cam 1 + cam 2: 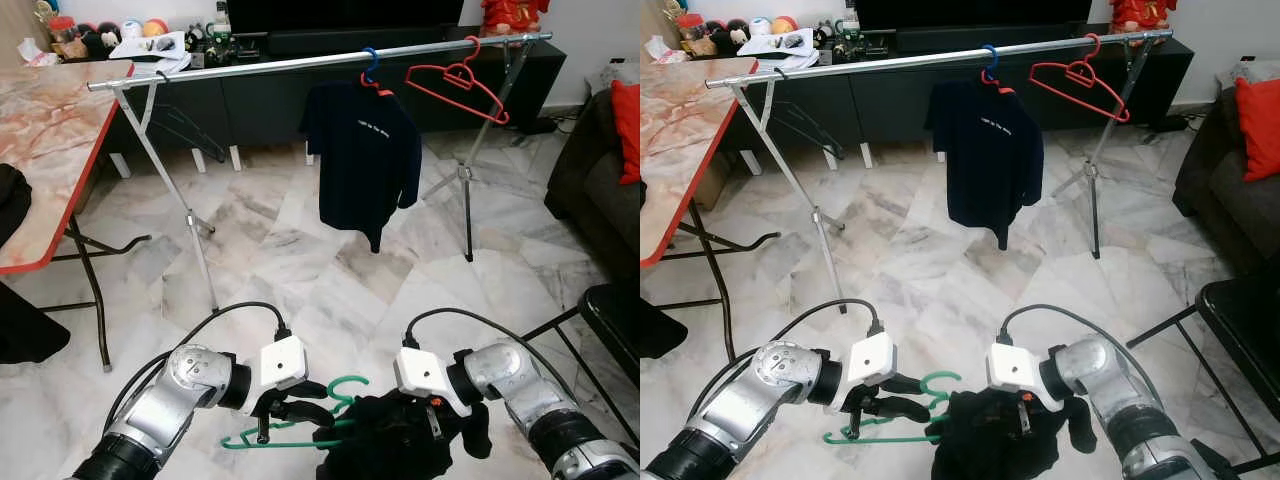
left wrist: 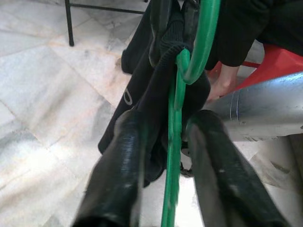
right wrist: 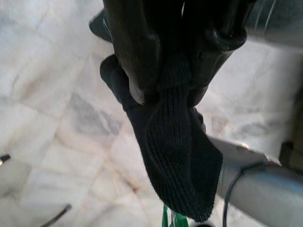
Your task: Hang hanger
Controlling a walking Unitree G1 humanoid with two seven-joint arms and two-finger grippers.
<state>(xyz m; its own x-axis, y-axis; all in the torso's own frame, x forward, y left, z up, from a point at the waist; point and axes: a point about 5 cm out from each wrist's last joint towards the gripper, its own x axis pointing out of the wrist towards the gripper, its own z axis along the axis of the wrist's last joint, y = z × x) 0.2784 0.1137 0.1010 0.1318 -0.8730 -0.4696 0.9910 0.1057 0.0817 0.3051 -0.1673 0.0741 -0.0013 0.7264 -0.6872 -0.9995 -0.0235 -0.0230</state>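
Looking down from the head, we see our two silver arms low in front of us, working over a marble floor (image 1: 300, 270). On the left, our left gripper (image 1: 285, 412) is open around the shoulder of a green hanger (image 1: 345, 385); the left wrist view shows the green wire between the two parted black fingers (image 2: 118, 170). Just to the right, our right gripper (image 3: 177, 61) is clamped on the ribbed edge of a black garment (image 1: 385, 445), which bunches around the hanger's neck.

Well beyond us stands a metal clothes rail (image 1: 300, 62). A dark shirt (image 1: 360, 165) hangs from it on a blue hook, and an empty red hanger (image 1: 460, 82) dangles further right.

We judge the dressing step unfinished. To do it well, we should hold the hanger steady with the left while the right draws the collar over the far shoulder, keeping the hook free. Then we lift it toward the bare stretch of rail left of the shirt.
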